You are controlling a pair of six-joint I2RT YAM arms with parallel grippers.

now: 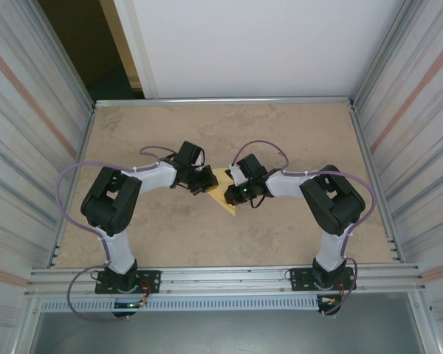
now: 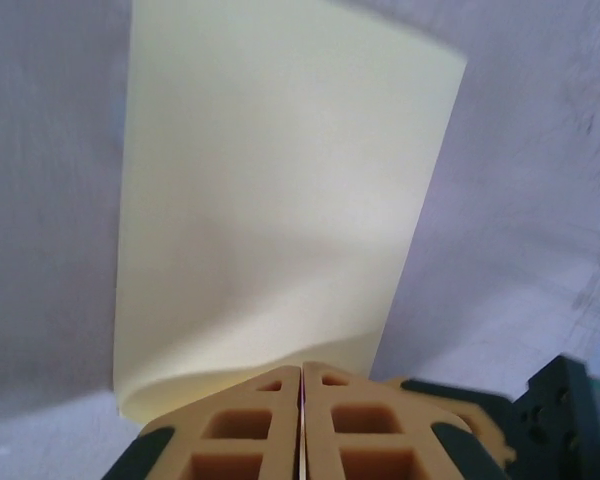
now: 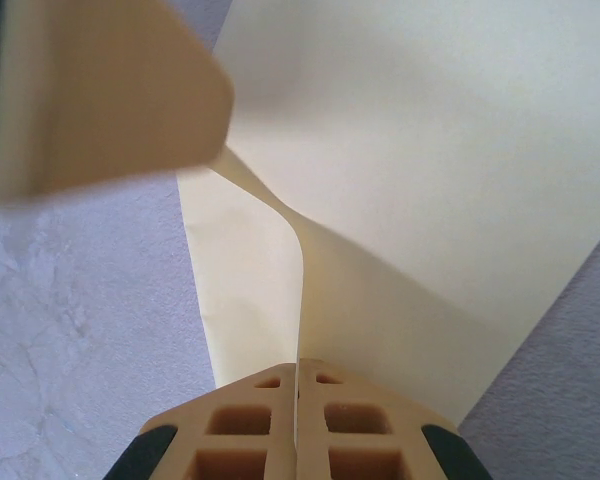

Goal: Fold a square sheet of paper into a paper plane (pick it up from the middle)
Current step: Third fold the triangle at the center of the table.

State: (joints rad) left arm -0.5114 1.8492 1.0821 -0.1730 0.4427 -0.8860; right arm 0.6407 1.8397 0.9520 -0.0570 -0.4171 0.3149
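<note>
Pinching square sheet of paper (image 3: pixel 430 180) at bench (image 1: pixel 280 133) ctr: L claw (image 2: pixel 302 375) & R claw (image 3: pixel 297 368) both clamped on it, sheet buckled.

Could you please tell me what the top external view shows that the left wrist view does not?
Top external adds the whole table and both arms at the square sheet of paper. Left wrist adds a close look at the left gripper shut on the paper's curled edge. Both share the pale yellow paper and the left gripper.
</note>
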